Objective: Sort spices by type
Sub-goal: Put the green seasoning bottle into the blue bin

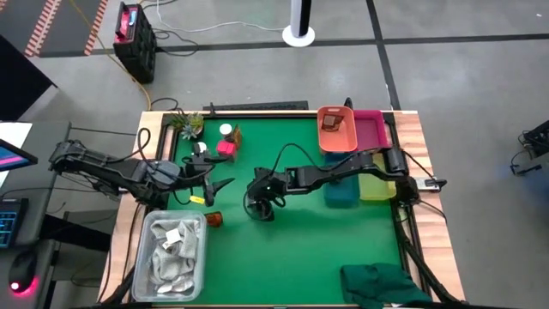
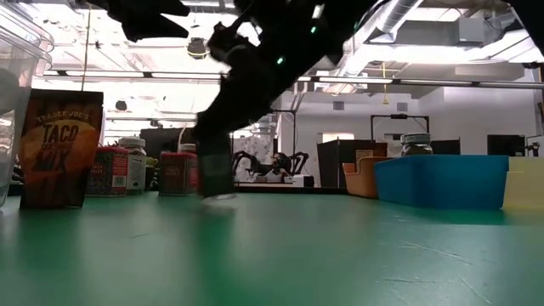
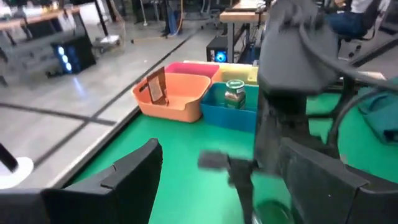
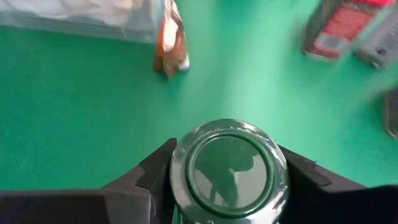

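Overhead view straight down, low view level across green mat [image 1: 300, 249], wrist views close above it.

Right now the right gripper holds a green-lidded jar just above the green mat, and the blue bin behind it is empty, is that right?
Not quite: the blue bin is not empty. The left wrist view shows a small glass jar standing in it. The rest holds: the right gripper holds the green-lidded jar just above the green mat.
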